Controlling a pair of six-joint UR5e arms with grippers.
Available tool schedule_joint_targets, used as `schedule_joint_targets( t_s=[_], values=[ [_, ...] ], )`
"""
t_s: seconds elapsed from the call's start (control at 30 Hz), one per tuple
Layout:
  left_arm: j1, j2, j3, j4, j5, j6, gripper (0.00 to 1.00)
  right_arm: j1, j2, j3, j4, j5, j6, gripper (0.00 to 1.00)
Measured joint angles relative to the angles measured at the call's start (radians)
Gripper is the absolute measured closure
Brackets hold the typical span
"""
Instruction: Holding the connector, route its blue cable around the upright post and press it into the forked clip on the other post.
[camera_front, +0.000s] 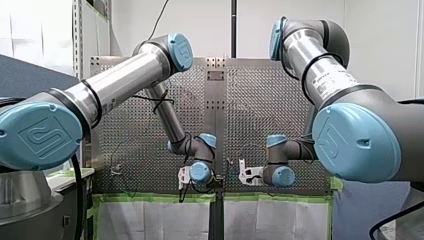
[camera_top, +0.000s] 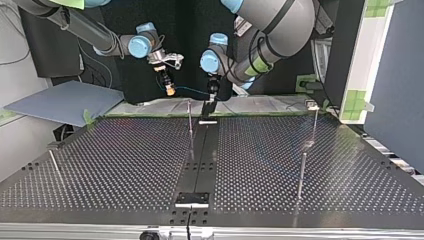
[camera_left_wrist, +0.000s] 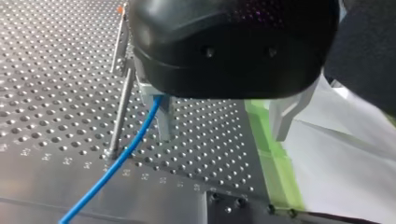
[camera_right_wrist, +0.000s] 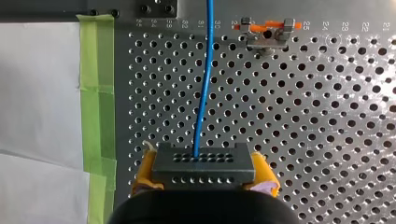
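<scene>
Clasping a boxy perforated connector (camera_right_wrist: 203, 164) (smooth blue cable (camera_right_wrist: 204, 93)) is my right pincer (camera_right_wrist: 204, 171)

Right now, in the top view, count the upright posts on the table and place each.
4: middle post by the centre seam; far post, clip on top, at the view's right; nearer post also at the right; fourth post at the left. More may be hidden.

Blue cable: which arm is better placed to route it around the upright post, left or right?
Right. My right gripper has its fingers shut on the connector, with the blue cable running out ahead of it. My left gripper is open, the cable only passing beside one finger.
</scene>
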Motion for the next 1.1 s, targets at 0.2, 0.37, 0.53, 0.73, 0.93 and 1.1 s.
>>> schedule_joint_targets(
  t_s=[0.2, 0.37, 0.53, 0.73, 0.93, 1.1],
  values=[
    [0.004, 0.000, 0.000, 0.015, -0.019, -0.008, 0.25, -0.004, 0.000, 0.000, 0.000, 0.001, -0.007, 1.00],
    [0.008, 0.000, 0.001, 0.035, -0.009, -0.008, 0.77, -0.007, 0.000, 0.000, 0.000, 0.000, -0.008, 1.00],
    [0.011, 0.000, 0.001, 0.050, 0.014, 0.000, 1.00, -0.009, 0.000, 0.000, 0.000, 0.000, -0.008, 1.00],
    [0.016, 0.000, 0.001, 0.058, 0.019, 0.007, 1.00, -0.012, 0.000, 0.000, 0.000, 0.000, -0.009, 1.00],
    [0.018, 0.000, 0.001, 0.066, 0.020, 0.011, 1.00, -0.021, 0.000, -0.001, 0.000, 0.001, -0.010, 1.00],
    [0.014, 0.002, 0.001, 0.071, 0.017, 0.020, 1.00, -0.028, 0.000, -0.007, 0.003, 0.002, -0.009, 1.00]
  ],
)
